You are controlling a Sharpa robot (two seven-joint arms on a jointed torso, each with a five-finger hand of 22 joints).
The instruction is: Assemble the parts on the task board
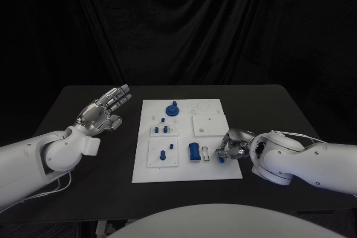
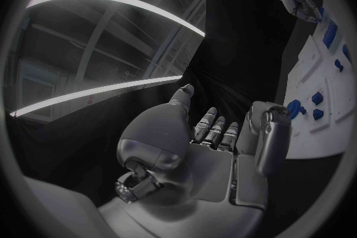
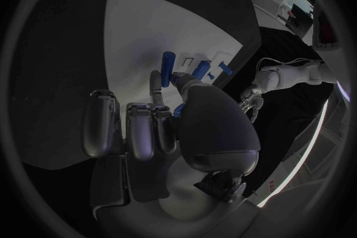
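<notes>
Black tabletop (image 1: 74, 101), four-sided, dark curtain behind far edge. White board (image 1: 186, 173) lies flat at tabletop middle, long sides running from near edge toward far edge, closer to near edge than to far edge. Bare black surface on both sides of board, left and right.

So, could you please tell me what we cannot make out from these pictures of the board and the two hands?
- Head view: whether the right hand actually holds the small blue part by its fingers; the curled fingers hide the contact.
- Right wrist view: the palm covers the fingertips near the blue block.
- Left wrist view: the task board is cut off by the circle's rim.
- Head view: the shapes of the small parts are too small to tell.
</notes>
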